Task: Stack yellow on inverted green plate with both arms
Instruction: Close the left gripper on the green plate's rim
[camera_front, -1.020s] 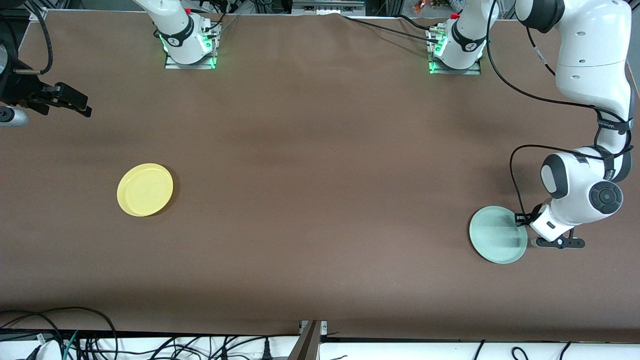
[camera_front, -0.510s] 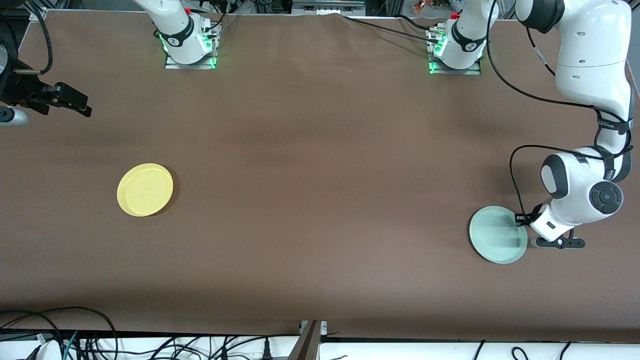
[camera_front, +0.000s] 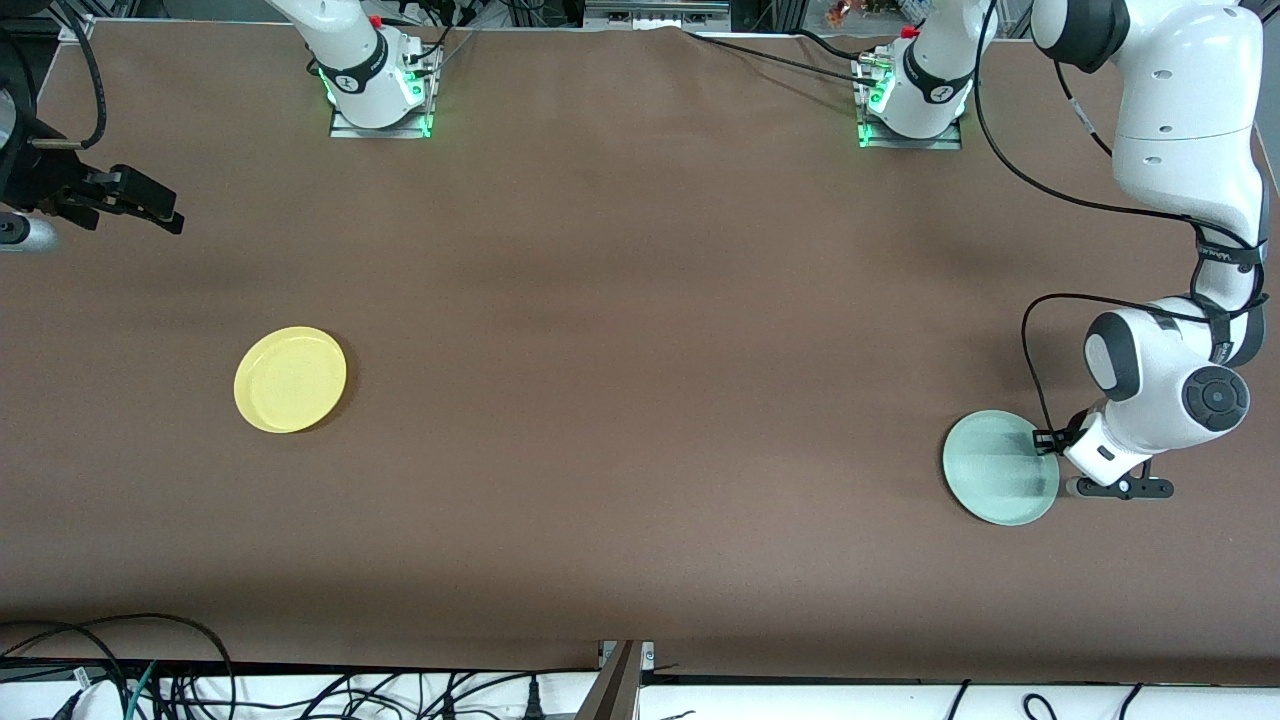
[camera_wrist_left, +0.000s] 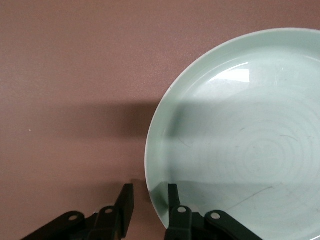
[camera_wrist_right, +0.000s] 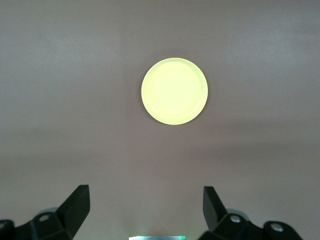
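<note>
Brown matte cloth covers the whole table (camera_front: 640, 330), smooth apart from faint lengthwise shading, with tangled black cables and a white ledge along its near edge and both arm bases bolted at twelve o'clock, lit green at the foot. Largest on it is the left arm, a glossy white jointed column with black bands that folds down at about four o'clock of the front view to the left gripper (camera_wrist_left: 150, 202), whose thin black fingers straddle the rim of the green plate (camera_front: 1000, 482), one inside the dish and one outside, with a narrow gap to the rim visible. That plate is round, shallow, pale mint and shiny, with faint concentric rings, resting right way up at the left arm's end of the table. Well apart, at nine o'clock, the yellow plate (camera_front: 290, 379) lies flat, bright plastic with a raised rim. High above it waits the right gripper (camera_wrist_right: 146, 204), fingers spread wide and empty.
</note>
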